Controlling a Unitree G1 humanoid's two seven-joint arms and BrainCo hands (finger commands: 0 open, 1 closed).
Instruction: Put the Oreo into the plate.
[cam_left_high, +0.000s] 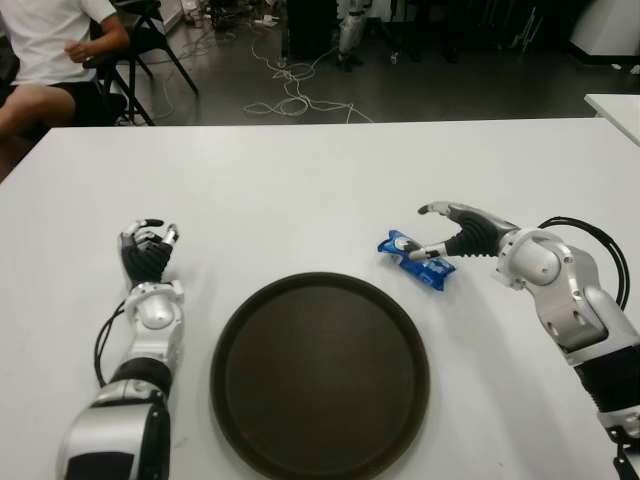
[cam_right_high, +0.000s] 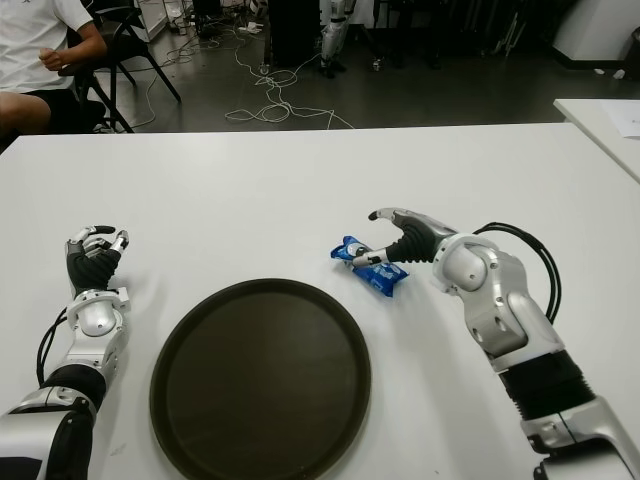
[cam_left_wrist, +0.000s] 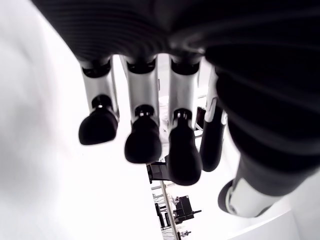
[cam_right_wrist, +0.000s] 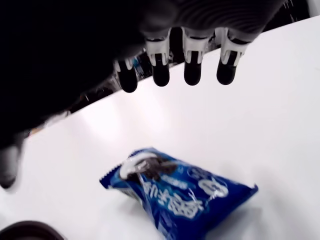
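The Oreo packet (cam_left_high: 417, 259) lies on the white desk (cam_left_high: 300, 190), just beyond the rim of the dark plate (cam_left_high: 320, 372) on its right side, so nothing is delivered yet. The right robot hand (cam_left_high: 447, 236) hovers over the packet with fingers spread, gripping nothing. Grasping, lifting and placing all remain. The left robot hand (cam_left_high: 146, 250) shows left of the plate, fingers curled and empty.

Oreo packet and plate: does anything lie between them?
No. In the left eye view only bare white table separates the Oreo packet from the plate's rim. The open right hand is over the packet.
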